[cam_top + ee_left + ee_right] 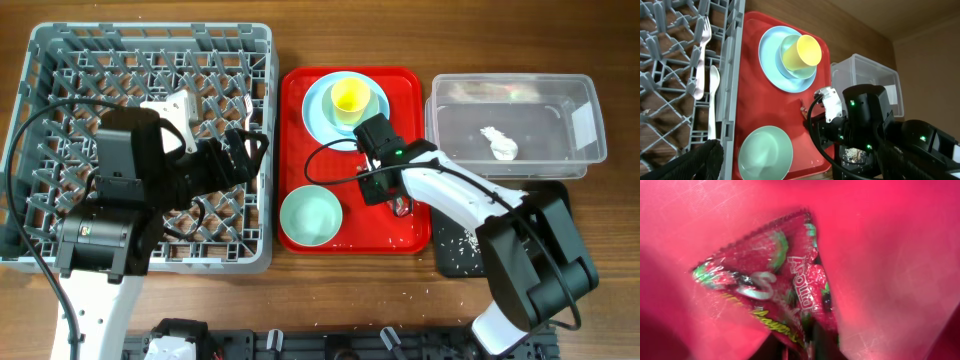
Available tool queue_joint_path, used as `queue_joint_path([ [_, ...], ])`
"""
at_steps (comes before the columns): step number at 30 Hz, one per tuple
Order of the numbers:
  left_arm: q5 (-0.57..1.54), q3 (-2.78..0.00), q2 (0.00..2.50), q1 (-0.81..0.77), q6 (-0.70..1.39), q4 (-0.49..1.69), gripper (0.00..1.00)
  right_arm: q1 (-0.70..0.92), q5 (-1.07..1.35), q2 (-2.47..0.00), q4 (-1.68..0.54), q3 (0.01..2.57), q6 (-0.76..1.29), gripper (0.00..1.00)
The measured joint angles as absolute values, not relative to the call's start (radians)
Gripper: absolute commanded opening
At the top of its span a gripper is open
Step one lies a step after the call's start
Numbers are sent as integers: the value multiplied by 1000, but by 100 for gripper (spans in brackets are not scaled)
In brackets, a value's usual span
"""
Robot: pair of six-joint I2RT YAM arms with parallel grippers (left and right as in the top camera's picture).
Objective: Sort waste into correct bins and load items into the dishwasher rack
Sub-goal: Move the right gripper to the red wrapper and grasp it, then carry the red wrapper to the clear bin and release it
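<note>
Grey plastic dishwasher rack: left side of the tabletop, with the white fork and spoon lying in it. The left gripper hangs over its right edge, jaws spread wide and empty.
Red tray: centre. The yellow cup is stacked on the light blue plate at the far edge; a wide swing of yours could clip it.
Clear tub: far right corner, tissue inside. On a low carry you could snag its wall.
Black tray: near right, rice scraps. Likely the wrong bin if your load drops early.
Right gripper: closed on the crinkled red wrapper, by the red tray's right edge. Slick foil in a thin pinch may slip as you lift.
</note>
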State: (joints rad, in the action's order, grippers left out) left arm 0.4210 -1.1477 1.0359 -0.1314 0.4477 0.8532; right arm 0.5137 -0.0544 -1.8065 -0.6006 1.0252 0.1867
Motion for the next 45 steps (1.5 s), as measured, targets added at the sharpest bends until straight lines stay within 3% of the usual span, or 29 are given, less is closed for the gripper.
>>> queue_joint_path([
  [8,421,-1148,1036,-131,448,853,100,474,-6,-1738,-770,1211,182,4],
  [13,421,-1148,1036,-131,448,853,100,300,-101,-1556,-705,1311,182,4],
  [20,421,-1148,1036,-131,448,853,100,29,-73,-1594,-664,1312,182,5],
  [22,421,-1148,1036,-131,447,853,100,11,-38,-1617,-657,1312,183,12],
  [25,421,-1148,1036,-131,447,853,100,10,2,-1665,-661,1312,183,63],
  [26,421,-1148,1036,-131,448,853,100,10,4,-1676,-668,1312,181,71],
  [36,421,-1148,1036,-131,448,853,100,10,2,-1682,-714,1310,171,81],
  [37,421,-1148,1036,-131,447,853,100,10,32,-1668,-714,1309,170,84],
  [38,421,-1148,1036,-131,447,853,100,10,78,-1638,-714,1306,170,97],
  [39,421,-1148,1036,-131,448,853,100,10,124,-1602,-714,1305,168,100],
  [45,421,-1148,1036,-131,448,853,100,10,339,-1439,-702,1305,163,100],
])
